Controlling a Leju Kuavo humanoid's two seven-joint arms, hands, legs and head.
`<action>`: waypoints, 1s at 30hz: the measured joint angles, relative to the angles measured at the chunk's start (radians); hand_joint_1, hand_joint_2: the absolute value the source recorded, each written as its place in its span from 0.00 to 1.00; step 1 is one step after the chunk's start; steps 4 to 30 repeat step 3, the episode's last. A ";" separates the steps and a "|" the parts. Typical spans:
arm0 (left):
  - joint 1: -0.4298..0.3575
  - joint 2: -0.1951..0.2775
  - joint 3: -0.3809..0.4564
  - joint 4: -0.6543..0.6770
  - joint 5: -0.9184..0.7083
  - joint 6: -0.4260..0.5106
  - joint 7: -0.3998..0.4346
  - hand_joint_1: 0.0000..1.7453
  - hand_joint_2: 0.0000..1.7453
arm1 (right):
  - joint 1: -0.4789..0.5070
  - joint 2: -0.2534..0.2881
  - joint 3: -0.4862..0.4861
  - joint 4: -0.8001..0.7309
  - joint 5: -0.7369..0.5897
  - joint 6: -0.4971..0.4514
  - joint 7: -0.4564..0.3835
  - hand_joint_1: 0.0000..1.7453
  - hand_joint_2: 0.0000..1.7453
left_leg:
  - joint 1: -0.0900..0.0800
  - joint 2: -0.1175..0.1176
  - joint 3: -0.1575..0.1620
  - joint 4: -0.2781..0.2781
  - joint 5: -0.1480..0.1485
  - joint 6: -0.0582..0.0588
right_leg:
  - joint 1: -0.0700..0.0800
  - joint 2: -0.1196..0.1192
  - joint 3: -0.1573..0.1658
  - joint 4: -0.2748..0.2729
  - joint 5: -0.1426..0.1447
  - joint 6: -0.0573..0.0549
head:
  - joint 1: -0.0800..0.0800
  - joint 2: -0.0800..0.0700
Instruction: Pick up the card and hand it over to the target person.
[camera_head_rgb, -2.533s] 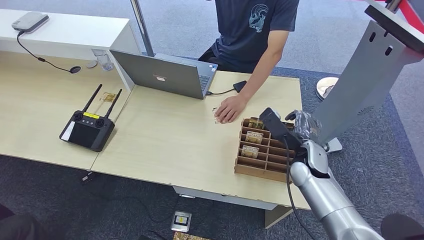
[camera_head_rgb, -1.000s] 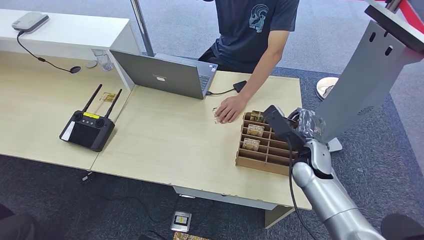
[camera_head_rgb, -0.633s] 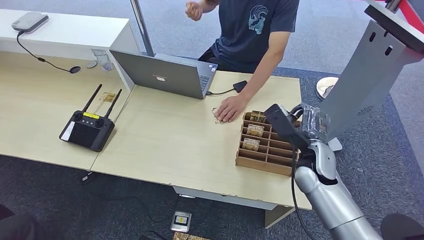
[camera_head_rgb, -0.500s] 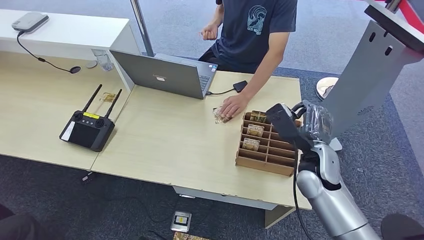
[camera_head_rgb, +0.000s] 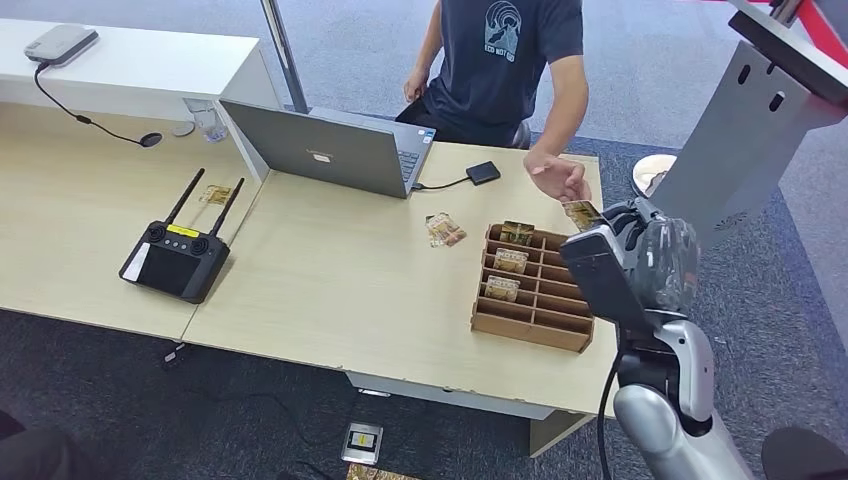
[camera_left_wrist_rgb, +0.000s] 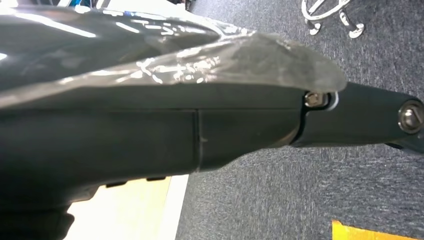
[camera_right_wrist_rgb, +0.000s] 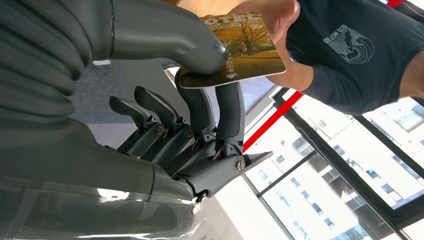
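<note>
My right hand (camera_head_rgb: 645, 250) is raised beyond the table's right end, just to the right of the wooden card rack (camera_head_rgb: 530, 333). It pinches a yellow hotel card (camera_head_rgb: 581, 213) between thumb and fingers. In the right wrist view the card (camera_right_wrist_rgb: 240, 55) lies under my thick thumb (camera_right_wrist_rgb: 165, 35), and the seated person's hand (camera_right_wrist_rgb: 265, 10) touches its far end. In the head view that hand (camera_head_rgb: 558, 178) hovers just beyond the card. My left hand (camera_left_wrist_rgb: 360, 115) shows as a dark part over carpet, its pose unclear.
The rack holds more cards in its slots. Two loose cards (camera_head_rgb: 444, 230) lie on the table left of it. A laptop (camera_head_rgb: 320, 150), a black adapter (camera_head_rgb: 483, 172) and a remote controller (camera_head_rgb: 175, 255) sit on the desk. A grey stand (camera_head_rgb: 740, 140) rises close on the right.
My right hand rose from over the rack and moved right with the card. The person lifted a hand off the loose cards on the table and brought it to my card.
</note>
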 joint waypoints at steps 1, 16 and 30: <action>-0.001 -0.001 -0.002 0.000 -0.001 -0.001 0.003 0.00 0.00 | 0.001 0.000 -0.001 0.002 0.001 0.000 -0.002 1.00 1.00 | 0.000 0.000 0.000 0.000 0.000 0.000 | 0.000 0.000 0.000 0.000 0.000 0.000 | 0.000 0.000; -0.002 -0.002 -0.004 0.001 -0.003 -0.003 0.006 0.00 0.00 | 0.003 0.001 -0.003 0.005 0.002 0.000 -0.004 1.00 1.00 | 0.000 0.000 0.000 0.000 0.000 0.000 | 0.000 0.001 0.000 0.000 0.000 0.000 | 0.000 0.000; -0.002 -0.002 -0.004 0.001 -0.003 -0.003 0.006 0.00 0.00 | 0.003 0.001 -0.003 0.005 0.002 0.000 -0.004 1.00 1.00 | 0.000 0.000 0.000 0.000 0.000 0.000 | 0.000 0.001 0.000 0.000 0.000 0.000 | 0.000 0.000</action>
